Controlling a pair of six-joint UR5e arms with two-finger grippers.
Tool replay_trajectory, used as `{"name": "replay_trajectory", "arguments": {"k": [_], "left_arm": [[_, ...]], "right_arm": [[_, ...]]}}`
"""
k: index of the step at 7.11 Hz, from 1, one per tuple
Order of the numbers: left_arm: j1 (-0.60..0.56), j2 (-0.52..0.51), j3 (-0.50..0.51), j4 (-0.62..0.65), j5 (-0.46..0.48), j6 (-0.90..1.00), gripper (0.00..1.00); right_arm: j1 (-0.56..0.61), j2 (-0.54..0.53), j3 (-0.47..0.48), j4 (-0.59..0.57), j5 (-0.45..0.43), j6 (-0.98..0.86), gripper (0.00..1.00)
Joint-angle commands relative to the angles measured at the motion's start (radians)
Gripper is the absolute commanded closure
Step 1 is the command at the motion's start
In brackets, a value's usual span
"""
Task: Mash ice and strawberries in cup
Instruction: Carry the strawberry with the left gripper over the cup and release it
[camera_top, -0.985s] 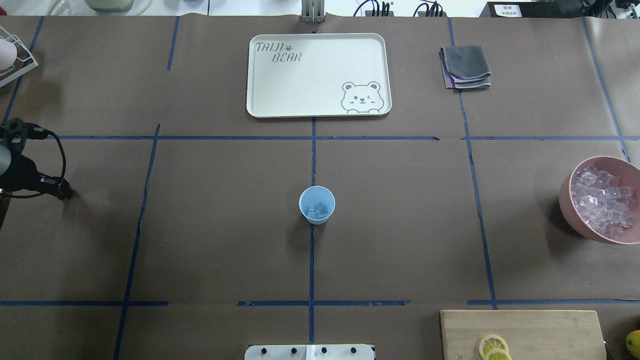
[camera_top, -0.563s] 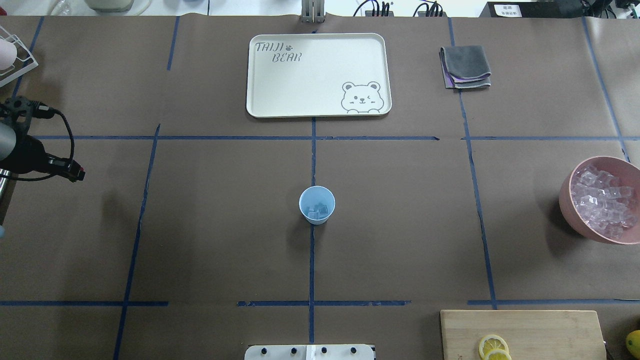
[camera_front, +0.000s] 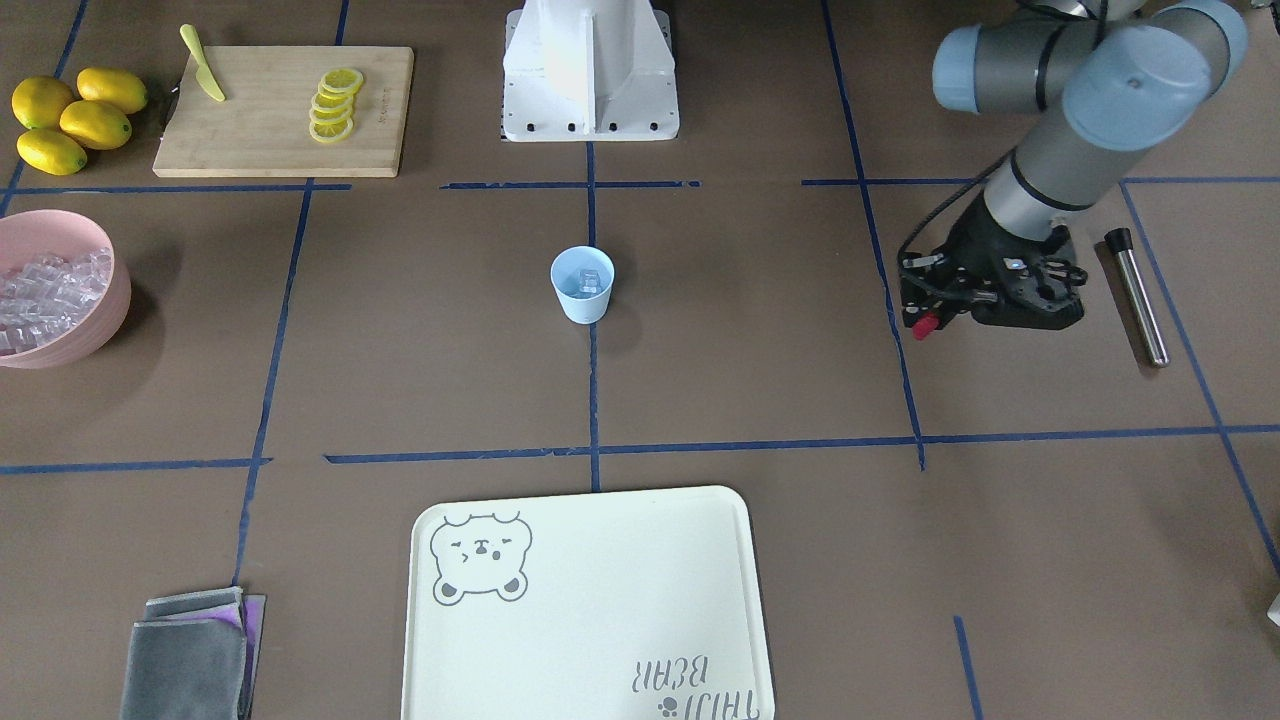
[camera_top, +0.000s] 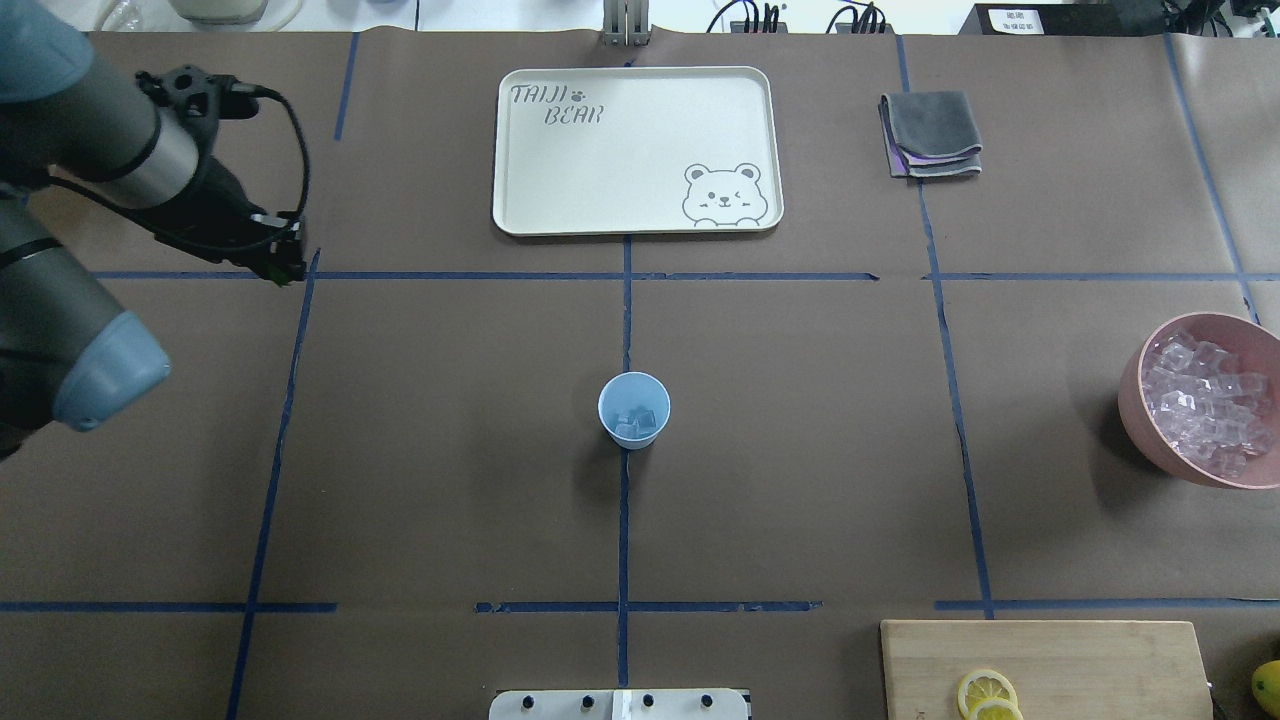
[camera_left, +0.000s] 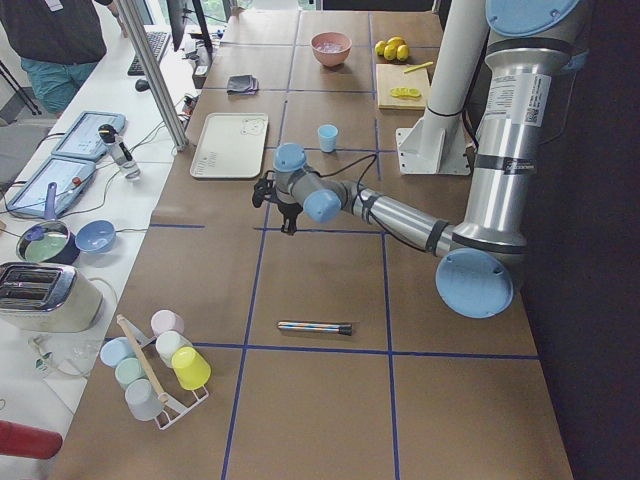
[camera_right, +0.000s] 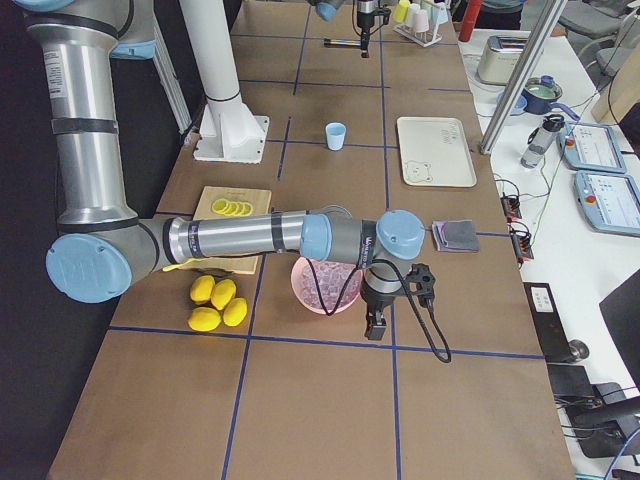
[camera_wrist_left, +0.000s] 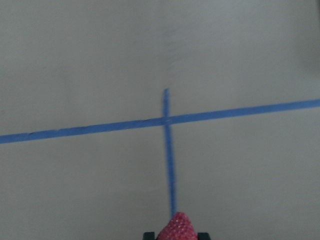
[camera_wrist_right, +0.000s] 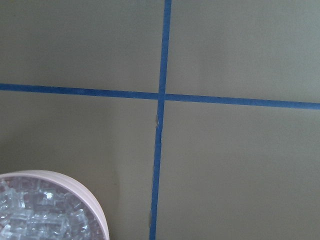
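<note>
Strawberry (camera_wrist_left: 177, 227) is pinched in the left end effector (camera_front: 922, 322), red tip poking out, held over the surface (camera_top: 450, 450) well off to the robot's left of the cup (camera_top: 633, 409). Cup stands upright on the centre tape line (camera_top: 622, 530) with some ice (camera_top: 634, 422) already inside, so I'd guess the berry goes in next. Right end effector (camera_right: 377, 325) hangs just beside the pink bowl (camera_top: 1135, 395) of spare cubes; it's spread open. Metal rod (camera_front: 1137, 297) lies near the left arm, probably the masher.

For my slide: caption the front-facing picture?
Left end effector holds a strawberry, apart from the blue cup with ice inside.
</note>
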Motion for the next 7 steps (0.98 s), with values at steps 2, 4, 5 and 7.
{"name": "replay_trajectory", "arguments": {"k": [2, 4, 5, 7], "left_arm": [[0.244, -0.29, 0.045, 0.177, 0.159, -0.3, 1.0], [0.301, -0.41, 0.152, 0.178, 0.216, -0.405, 1.0], [0.344, -0.459, 0.215, 0.177, 0.263, -0.445, 1.0], [0.403, -0.484, 0.246, 0.174, 0.288, -0.481, 1.0]], "right_arm": [[0.0, -0.001, 0.001, 0.001, 0.0, 0.004, 0.01], [0.0, -0.001, 0.001, 0.0, 0.0, 0.003, 0.01], [0.0, -0.002, -0.001, 0.0, 0.0, 0.004, 0.01], [0.0, -0.002, -0.001, 0.0, 0.0, 0.004, 0.01]]}}
